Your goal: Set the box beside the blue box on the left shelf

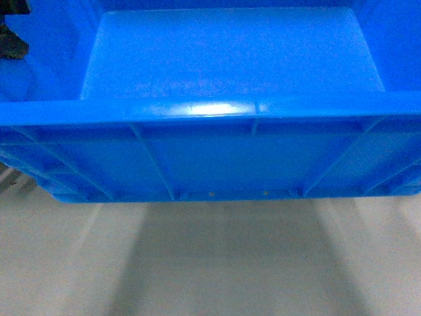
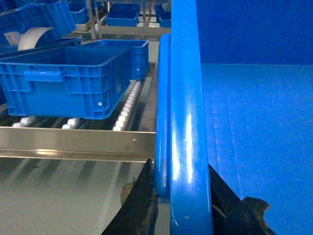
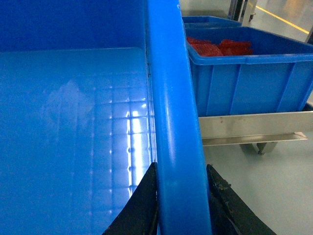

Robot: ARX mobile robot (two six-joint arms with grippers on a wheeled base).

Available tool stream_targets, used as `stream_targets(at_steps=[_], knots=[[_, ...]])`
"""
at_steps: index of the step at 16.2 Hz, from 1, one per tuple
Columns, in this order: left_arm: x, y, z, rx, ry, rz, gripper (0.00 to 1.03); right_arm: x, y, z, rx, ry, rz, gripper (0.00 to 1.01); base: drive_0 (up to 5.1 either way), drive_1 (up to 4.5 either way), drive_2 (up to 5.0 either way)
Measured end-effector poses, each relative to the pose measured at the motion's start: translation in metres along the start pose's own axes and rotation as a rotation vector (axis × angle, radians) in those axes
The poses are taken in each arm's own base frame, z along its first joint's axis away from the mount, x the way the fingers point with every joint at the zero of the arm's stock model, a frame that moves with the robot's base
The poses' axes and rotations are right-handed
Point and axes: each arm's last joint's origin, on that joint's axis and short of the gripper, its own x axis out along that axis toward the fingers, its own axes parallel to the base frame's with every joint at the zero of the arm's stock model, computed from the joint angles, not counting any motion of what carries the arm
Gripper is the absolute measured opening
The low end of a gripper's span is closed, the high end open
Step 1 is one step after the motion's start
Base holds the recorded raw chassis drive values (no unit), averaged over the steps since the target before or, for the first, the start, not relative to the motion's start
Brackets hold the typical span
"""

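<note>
The box (image 1: 230, 158) fills the upper head view, an open bright blue crate whose near wall hangs over the grey floor. My left gripper (image 2: 179, 164) is shut on the box's left rim (image 2: 188, 122), with one black finger on each side. My right gripper (image 3: 182, 164) is shut on the box's right rim (image 3: 171, 122) the same way. In the left wrist view, the blue box (image 2: 73, 78) stands on the left shelf's white rollers (image 2: 127, 105), behind the silver front rail (image 2: 73, 142). My box's far end reaches past that rail, to the right of the blue box, with a roller track between them.
A second blue crate (image 2: 132, 54) stands behind the blue box, with smaller blue trays (image 2: 122, 14) and a white roll (image 2: 34, 36) further back. To the right, a blue crate holding red items (image 3: 244, 73) rests on a steel rail (image 3: 254, 127). Grey floor (image 1: 210, 263) lies below.
</note>
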Motion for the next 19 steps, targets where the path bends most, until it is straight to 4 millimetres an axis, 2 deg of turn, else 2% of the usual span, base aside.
stream_targets(at_steps=[2,19], knots=[[-0.0003,0.0001,0.0004,0.0,-0.001,0.0,0.18,-0.0004,-0.0001,0.0002,0.0,0.001,-0.001,0.2,0.0,0.0,0.0],[-0.0004,0.0001,0.0007,0.0,-0.003,0.0,0.18,0.0,0.0,0.0001,0.001,-0.001,0.0,0.2,0.1,4.38,-4.3]])
